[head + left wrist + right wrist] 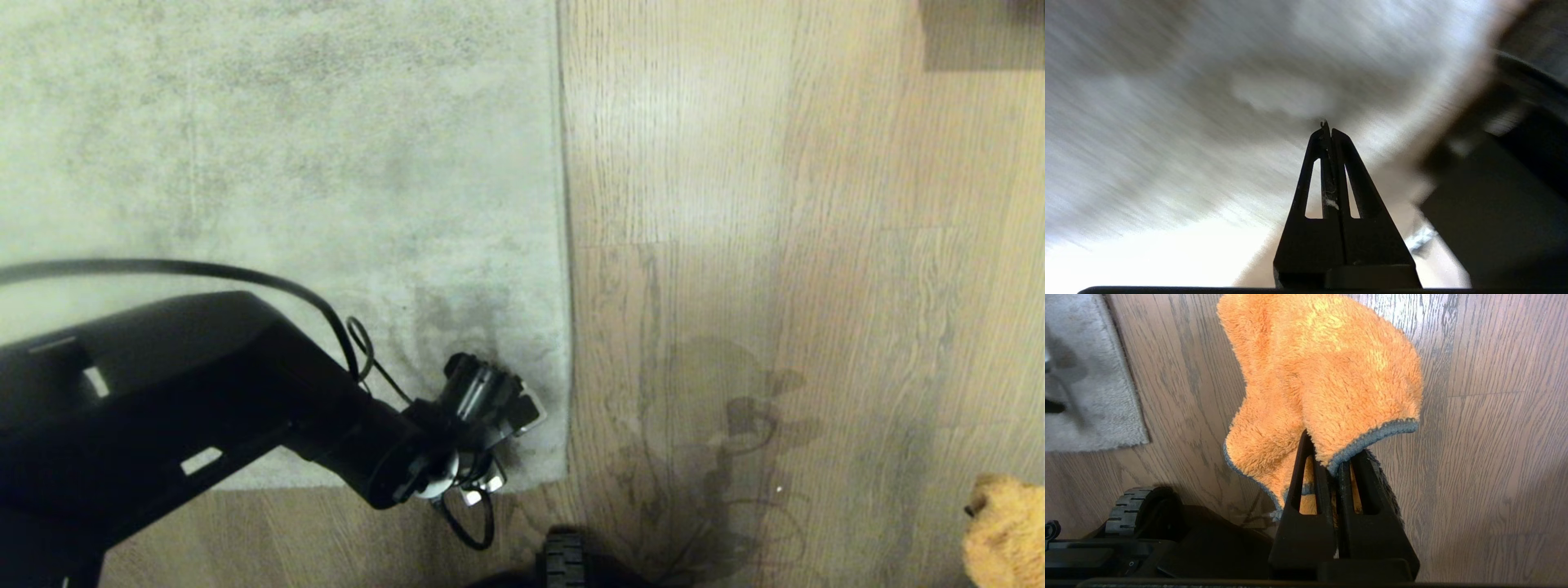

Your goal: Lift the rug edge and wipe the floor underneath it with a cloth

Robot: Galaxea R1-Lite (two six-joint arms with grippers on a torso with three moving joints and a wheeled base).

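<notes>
1. The floor [800, 245] is grey-brown wood-grain plank with a slight sheen; it fills the right half of the head view and runs as a strip along the near side, below the rug. A pale glare lies on the planks toward the far side, and shadows of the arm and its cables fall on the boards near the rug's corner.
2. The rug [286, 163], mottled grey-beige with a short pile, covers the far-left part of the floor and lies flat. Its near-right corner sits close in front of the robot.
3. The rug edge [565, 245] runs straight from far to near along the rug's right side, flush on the floor.
4. The left arm [180, 400], black with a looping cable, reaches in from the left over the rug's near-right corner.
5. The left end effector [1329, 132] has its fingers pressed fully together and holds nothing; the wrist view behind it is motion-blurred.
6. The cloth [1327, 375], fluffy orange with a grey stitched hem, hangs over the floor well to the right of the rug, at the head view's lower right corner.
7. The right end effector [1333, 465] is clamped tight on the cloth's hem.
8. A ribbed black wheel [563, 559] of the base shows at the near edge.
</notes>
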